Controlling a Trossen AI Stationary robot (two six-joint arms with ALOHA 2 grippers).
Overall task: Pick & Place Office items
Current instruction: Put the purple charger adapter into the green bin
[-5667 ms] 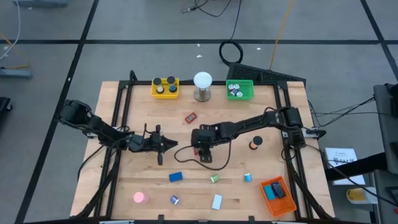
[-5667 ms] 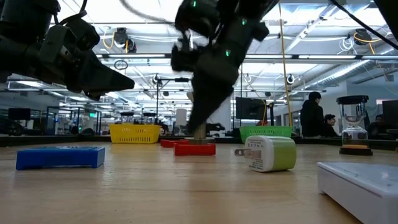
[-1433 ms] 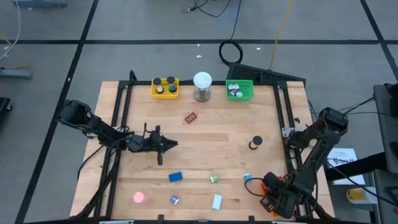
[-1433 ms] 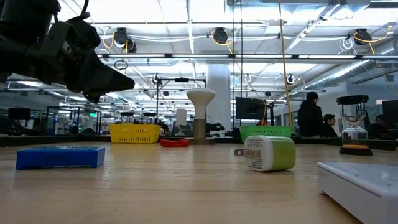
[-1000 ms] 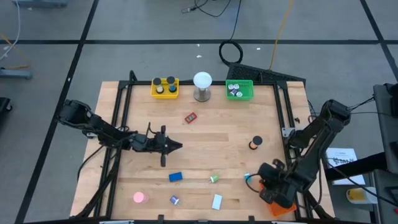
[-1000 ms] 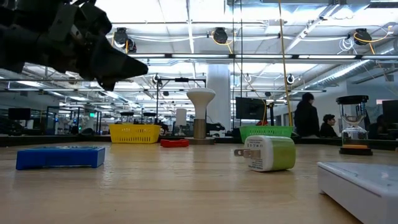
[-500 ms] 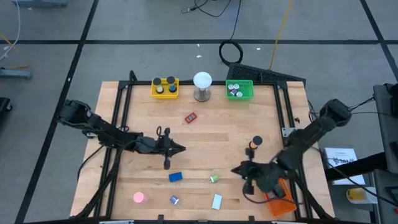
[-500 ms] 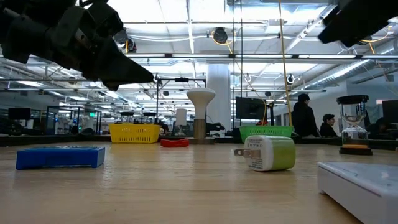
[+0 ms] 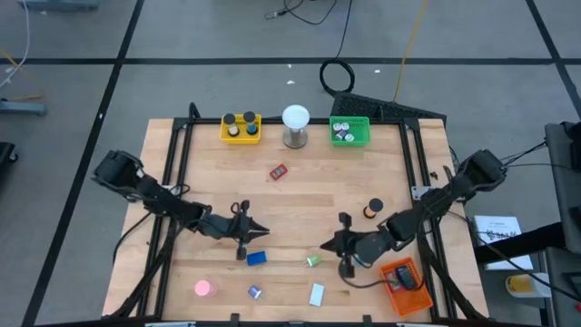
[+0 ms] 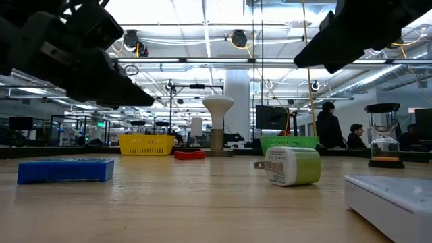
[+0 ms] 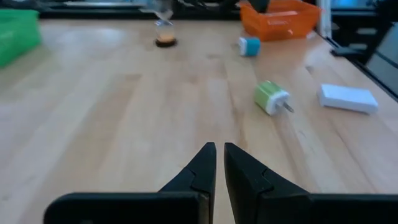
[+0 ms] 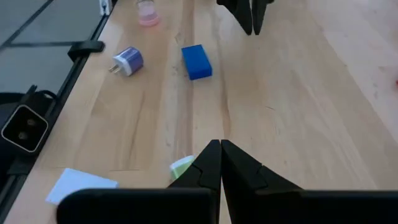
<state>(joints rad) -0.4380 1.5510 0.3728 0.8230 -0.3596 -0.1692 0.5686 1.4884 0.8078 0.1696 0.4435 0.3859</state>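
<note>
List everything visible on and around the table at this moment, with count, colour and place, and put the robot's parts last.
Yellow tray: one, far edge left of centre, holding dark round caps.
White ball on a metal stand: one, far edge centre.
Green tray: one, far edge right of centre, small items inside.
Orange tray: one, near right corner.
Red block: one, left of centre.
Black round cap: one, right of centre.
Blue block: one, near the left gripper.
Green plug: one, near centre.
Pink disc: one, near left.
Purple plug: one, near edge.
White block: one, near edge.
Blue plug: one, by the orange tray.
Left gripper: shut, over the blue block's far side.
Right gripper: shut, beside the green plug.
</note>
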